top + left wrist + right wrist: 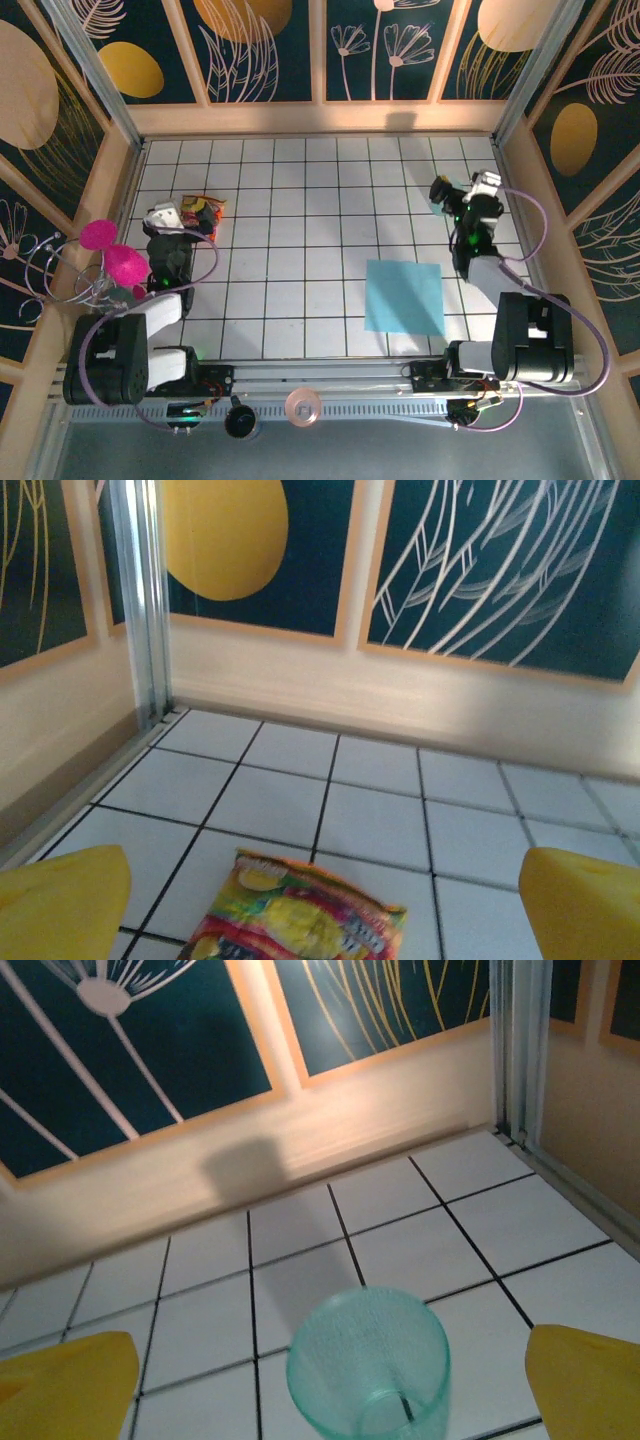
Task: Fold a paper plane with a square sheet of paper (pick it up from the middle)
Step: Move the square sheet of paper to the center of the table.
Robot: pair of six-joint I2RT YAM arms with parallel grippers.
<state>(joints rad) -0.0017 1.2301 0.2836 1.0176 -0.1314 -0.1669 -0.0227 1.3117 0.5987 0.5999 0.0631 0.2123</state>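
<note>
Above white tiled worktop (pixel 300 200), spread wide and empty: left gripper (pixel 330 880), right gripper (pixel 335 1360), off the light-blue square paper sheet (pixel 405 297).

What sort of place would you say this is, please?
Probably a staged robot test booth: white tiled floor, dark teal wall panels printed with gold plants, and two robot arms bolted to a metal rail.

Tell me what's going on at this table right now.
Nothing is being handled yet. The square sheet of paper lies flat and unfolded on the tiled table, toward its near right side. The left gripper is open, facing a snack packet; the right gripper is open, facing a teal plastic cup.
</note>
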